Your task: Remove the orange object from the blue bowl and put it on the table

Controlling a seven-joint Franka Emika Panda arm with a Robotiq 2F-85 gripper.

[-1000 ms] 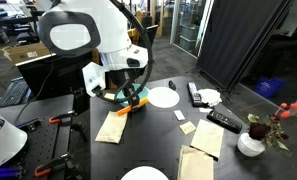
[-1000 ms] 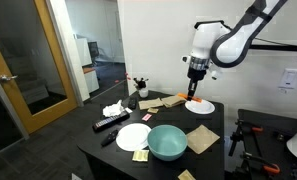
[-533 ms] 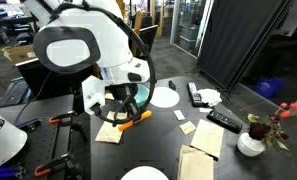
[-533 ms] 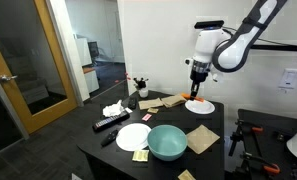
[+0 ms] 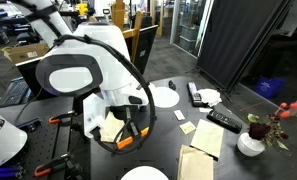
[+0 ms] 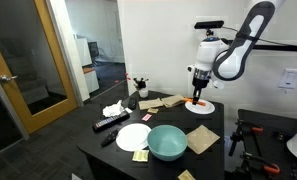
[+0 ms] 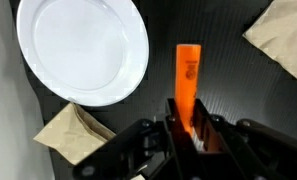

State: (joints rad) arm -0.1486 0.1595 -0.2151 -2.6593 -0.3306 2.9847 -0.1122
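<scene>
Orange stick held roughly level by its middle in the narrowed jaws of the gripper, over bare black table just right of a white plate, wrist view. It does not touch the table. Tan napkins lie near the plate's lower rim. In an exterior view the stick is held crosswise in the gripper at the table's far side, well apart from the blue bowl, which stands at the near edge beside a second plate.
</scene>
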